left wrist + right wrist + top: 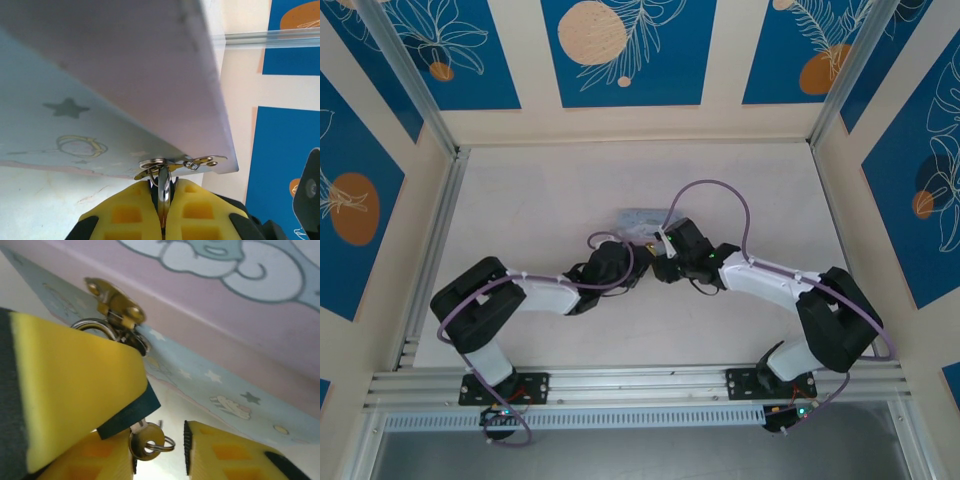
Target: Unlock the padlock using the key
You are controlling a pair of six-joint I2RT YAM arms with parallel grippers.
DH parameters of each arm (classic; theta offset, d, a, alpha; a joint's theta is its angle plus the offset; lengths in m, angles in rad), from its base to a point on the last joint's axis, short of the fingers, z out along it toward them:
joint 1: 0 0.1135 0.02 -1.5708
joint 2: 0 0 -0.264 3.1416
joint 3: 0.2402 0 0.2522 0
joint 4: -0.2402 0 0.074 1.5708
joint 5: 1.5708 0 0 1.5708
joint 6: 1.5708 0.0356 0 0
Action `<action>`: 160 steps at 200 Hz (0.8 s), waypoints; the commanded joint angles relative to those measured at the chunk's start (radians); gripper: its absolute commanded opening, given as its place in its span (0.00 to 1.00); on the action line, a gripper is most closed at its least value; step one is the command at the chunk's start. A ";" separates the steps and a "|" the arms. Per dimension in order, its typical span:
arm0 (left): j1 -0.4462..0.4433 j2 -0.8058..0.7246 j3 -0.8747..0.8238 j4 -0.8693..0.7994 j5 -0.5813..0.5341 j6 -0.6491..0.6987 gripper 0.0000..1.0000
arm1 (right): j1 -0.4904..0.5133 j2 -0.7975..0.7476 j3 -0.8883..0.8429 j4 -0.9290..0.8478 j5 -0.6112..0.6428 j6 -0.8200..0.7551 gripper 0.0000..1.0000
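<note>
While my left gripper [163, 191] is clamped shut on the padlock [128, 411], pinning it just beneath the brass hasp [115, 302] on the tin box [642, 216], the lock's silver shackle loops through that hasp. Hanging from the padlock's underside, the key [144, 442] has its shaft running up into the lock and its round head, with a small ring, pointing toward my right fingers. My right gripper [159, 442] is the nearer one. Its jaws stand partly open around the key head, one pad just beside it and the other apart, gripping nothing yet. By my reading, the coming move is to close on that head and twist about the shaft's axis.
</note>
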 commanded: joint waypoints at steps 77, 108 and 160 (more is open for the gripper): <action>0.001 -0.002 0.001 0.026 0.014 -0.011 0.00 | -0.085 -0.084 -0.011 0.035 -0.256 0.048 0.43; 0.001 0.012 -0.007 0.013 0.014 0.013 0.00 | -0.148 -0.197 -0.093 0.038 -0.334 0.149 0.61; -0.002 0.059 -0.031 -0.005 0.049 0.080 0.04 | -0.148 -0.204 -0.184 0.182 -0.404 0.431 0.64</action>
